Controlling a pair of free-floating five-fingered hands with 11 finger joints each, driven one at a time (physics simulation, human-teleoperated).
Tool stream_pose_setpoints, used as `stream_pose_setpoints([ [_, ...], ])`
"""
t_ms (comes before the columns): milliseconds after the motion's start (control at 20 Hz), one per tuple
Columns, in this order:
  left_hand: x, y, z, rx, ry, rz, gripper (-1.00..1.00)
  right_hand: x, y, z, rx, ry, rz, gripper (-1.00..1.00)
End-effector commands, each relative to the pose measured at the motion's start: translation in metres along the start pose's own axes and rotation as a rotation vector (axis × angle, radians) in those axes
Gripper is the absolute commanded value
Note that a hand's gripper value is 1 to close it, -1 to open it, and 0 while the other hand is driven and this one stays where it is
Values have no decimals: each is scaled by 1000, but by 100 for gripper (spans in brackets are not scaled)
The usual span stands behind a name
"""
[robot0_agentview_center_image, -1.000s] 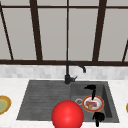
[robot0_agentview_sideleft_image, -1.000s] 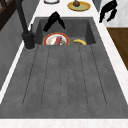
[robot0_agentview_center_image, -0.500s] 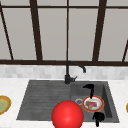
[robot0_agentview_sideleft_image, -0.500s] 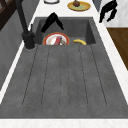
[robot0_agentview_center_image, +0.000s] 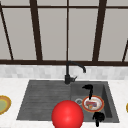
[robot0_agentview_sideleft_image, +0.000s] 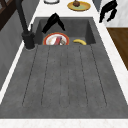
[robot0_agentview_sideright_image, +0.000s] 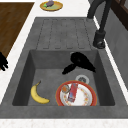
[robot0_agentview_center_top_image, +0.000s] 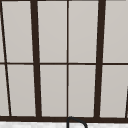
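A tall window (robot0_agentview_center_image: 35, 32) with dark bars spans the wall behind a pale worktop (robot0_agentview_center_image: 10, 85). A grey sink (robot0_agentview_sideleft_image: 65, 82) is set into the worktop, with its ribbed draining board on the left and a deep basin (robot0_agentview_sideright_image: 45, 58) on the right. A black faucet (robot0_agentview_center_image: 67, 75) stands at the back, between board and basin. In the front view a big red ball (robot0_agentview_center_image: 67, 115) sits at the sink's near edge, in front of the draining board. A yellow dish (robot0_agentview_sideright_image: 58, 5) with something green and purple on it rests on the worktop well beyond the draining board. Inside the basin a red-rimmed plate (robot0_agentview_sideright_image: 85, 95) lies flat on the floor toward the faucet side, and nothing grips it. The left hand (robot0_agentview_sideright_image: 80, 61) hangs over the back of the basin, just above and behind the plate. Its fingers are stretched out and spread, it holds nothing, and I cannot tell whether a fingertip meets the plate's rim. The right hand (robot0_agentview_sideleft_image: 107, 10) floats over the front worktop edge beside the basin, with loose fingers drooping and nothing in them. As things lie, the plate has not been lifted and the food on it is undisturbed. A banana (robot0_agentview_sideright_image: 37, 95) lies on the basin floor beside the plate, apart from it. On the plate sit a reddish strip (robot0_agentview_sideright_image: 73, 92) and a small brown round piece (robot0_agentview_sideright_image: 65, 88). The drain (robot0_agentview_sideright_image: 82, 79) shows just past the plate's far rim.
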Motion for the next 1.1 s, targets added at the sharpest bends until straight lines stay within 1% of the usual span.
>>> stream_pose_setpoints([
  [0,14,-13,23,-15,-34,-36,-100,0,0,0,0,0,0,0],
  [50,18,-16,28,-14,-34,-34,-100,0,0,0,0,0,0,0],
  [150,24,-22,36,-20,-46,-40,-100,0,0,0,0,0,0,0],
  [250,26,-23,41,-33,-75,-64,-100,0,0,0,0,0,0,0],
  [350,24,-23,45,-40,-92,-85,-100,0,0,0,0,0,0,0],
  [500,23,-23,50,-47,-95,-89,-100,0,0,0,0,0,0,0],
  [900,21,-23,61,-31,-106,-126,-100,0,0,0,0,0,0,0],
  [1000,21,-24,65,-30,-108,-130,-100,0,0,0,0,0,0,0],
  [1050,22,-25,69,-23,-103,-136,-100,0,0,0,0,0,0,0],
])
